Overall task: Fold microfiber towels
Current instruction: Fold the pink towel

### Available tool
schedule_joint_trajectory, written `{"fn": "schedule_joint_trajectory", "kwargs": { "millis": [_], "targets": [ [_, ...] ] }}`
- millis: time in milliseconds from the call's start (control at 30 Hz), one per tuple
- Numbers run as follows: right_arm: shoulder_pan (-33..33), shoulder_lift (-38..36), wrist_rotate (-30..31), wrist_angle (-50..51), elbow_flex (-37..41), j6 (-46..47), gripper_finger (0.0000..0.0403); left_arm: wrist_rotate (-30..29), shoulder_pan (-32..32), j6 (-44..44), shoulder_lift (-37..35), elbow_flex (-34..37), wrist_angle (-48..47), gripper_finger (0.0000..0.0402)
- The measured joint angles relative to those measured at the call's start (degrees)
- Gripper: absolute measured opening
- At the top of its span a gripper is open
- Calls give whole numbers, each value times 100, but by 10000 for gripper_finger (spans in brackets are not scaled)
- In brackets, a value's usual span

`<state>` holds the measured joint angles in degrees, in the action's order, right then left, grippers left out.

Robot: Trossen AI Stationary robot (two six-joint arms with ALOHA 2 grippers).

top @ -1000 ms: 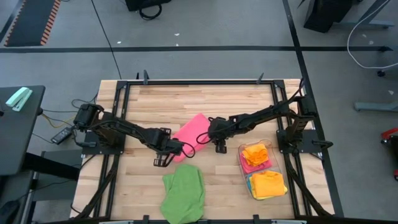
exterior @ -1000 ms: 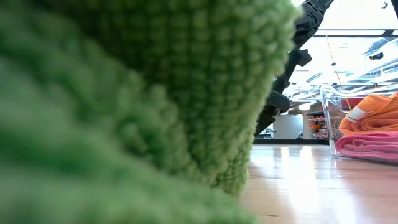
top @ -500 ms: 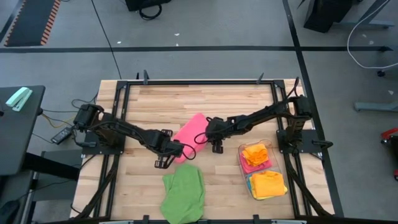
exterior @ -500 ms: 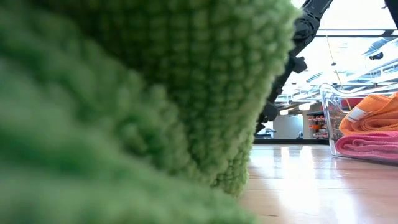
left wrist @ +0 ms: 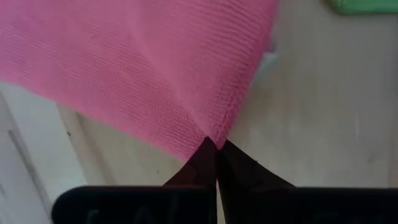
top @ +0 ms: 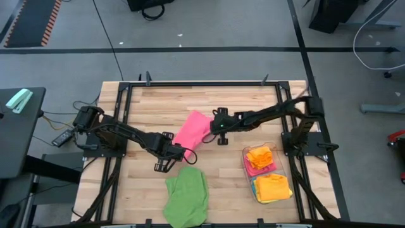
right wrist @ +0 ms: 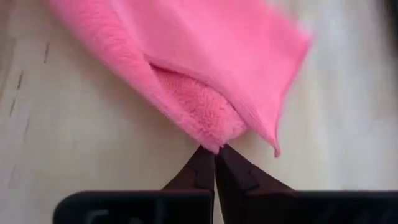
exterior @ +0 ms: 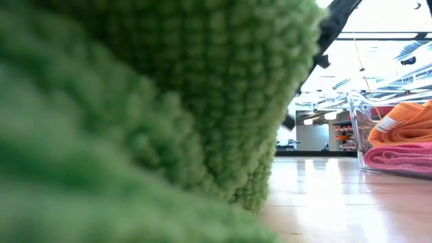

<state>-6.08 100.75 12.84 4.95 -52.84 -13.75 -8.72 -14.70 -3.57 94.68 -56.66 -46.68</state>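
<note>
A pink microfiber towel (top: 193, 130) lies slantwise at the table's middle, and both grippers are shut on it. My left gripper (top: 185, 152) is at its near end and my right gripper (top: 211, 128) at its right side. A crumpled green towel (top: 186, 196) lies near the front edge and fills most of the low view (exterior: 135, 101). Orange and pink towels lie in the clear bin (top: 244, 171) at the right. My left gripper pinches the pink towel's near corner (left wrist: 210, 132) between its two fingertips, from above, pointing down. Creases fan out from the fingers across the cloth. My right gripper pinches a corner at the towel's right side (right wrist: 214, 142) between its fingertips, slanting down from the table's right. A thick folded layer shows at the fingers, and a thin edge (right wrist: 273, 146) hangs loose beside them.
The clear bin (exterior: 358, 128) stands at the near right. Black frame rails run along the table's edges (top: 126, 126). Bare wood lies at the far side and the near left of the table.
My right gripper has shut on the pink towel's right corner. It has gone a little toward the far edge and rolled, drawing that side of the towel with it. The towel's near end has stayed in my left gripper.
</note>
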Motion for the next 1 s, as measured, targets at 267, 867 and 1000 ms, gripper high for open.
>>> {"fn": "schedule_joint_trajectory", "kwargs": {
  "millis": [267,867,1000],
  "targets": [
    [102,-941,467,414,-21,-2730,7,-205,0,16,-472,-29,-131,18],
    [614,-226,133,720,-10,-4337,22,-137,-319,-206,-464,-11,-255,7],
    [770,-309,901,866,-10,-4689,21,-218,-317,-467,-464,-7,-836,16]
  ]
}}
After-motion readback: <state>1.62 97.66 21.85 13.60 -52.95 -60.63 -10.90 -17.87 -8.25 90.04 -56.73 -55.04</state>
